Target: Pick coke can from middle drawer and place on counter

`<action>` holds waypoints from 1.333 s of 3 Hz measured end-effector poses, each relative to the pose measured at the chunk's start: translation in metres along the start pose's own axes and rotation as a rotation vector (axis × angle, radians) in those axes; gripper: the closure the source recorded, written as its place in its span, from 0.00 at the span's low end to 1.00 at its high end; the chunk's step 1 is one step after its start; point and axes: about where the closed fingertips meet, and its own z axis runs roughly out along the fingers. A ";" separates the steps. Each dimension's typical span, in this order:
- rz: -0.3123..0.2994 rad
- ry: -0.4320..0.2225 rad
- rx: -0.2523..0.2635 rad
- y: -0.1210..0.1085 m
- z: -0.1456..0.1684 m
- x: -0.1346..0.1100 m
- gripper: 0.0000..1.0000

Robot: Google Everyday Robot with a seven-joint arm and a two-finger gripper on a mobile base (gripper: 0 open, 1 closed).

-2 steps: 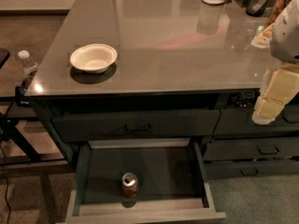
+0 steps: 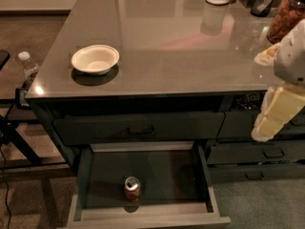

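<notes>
Camera view: coke can [image 2: 132, 188] upright on floor of open middle drawer [image 2: 164, 175], near front rim. Gripper [image 2: 270, 117] at right edge, by counter [image 2: 181, 61] front edge, well apart from can (spread or closed: cannot tell). White bowl [image 2: 95, 59] on counter.

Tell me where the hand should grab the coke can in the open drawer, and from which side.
Probably grip the coke can across its round side wall at mid-height, coming down from above: it stands upright, silver top up, near the middle drawer's front wall, bare floor around it. The hand hangs to the right, beside the counter's front edge.
</notes>
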 end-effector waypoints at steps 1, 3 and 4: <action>0.049 -0.100 -0.057 0.017 0.039 0.011 0.00; 0.098 -0.166 -0.145 0.042 0.078 0.016 0.00; 0.121 -0.177 -0.191 0.066 0.108 0.024 0.00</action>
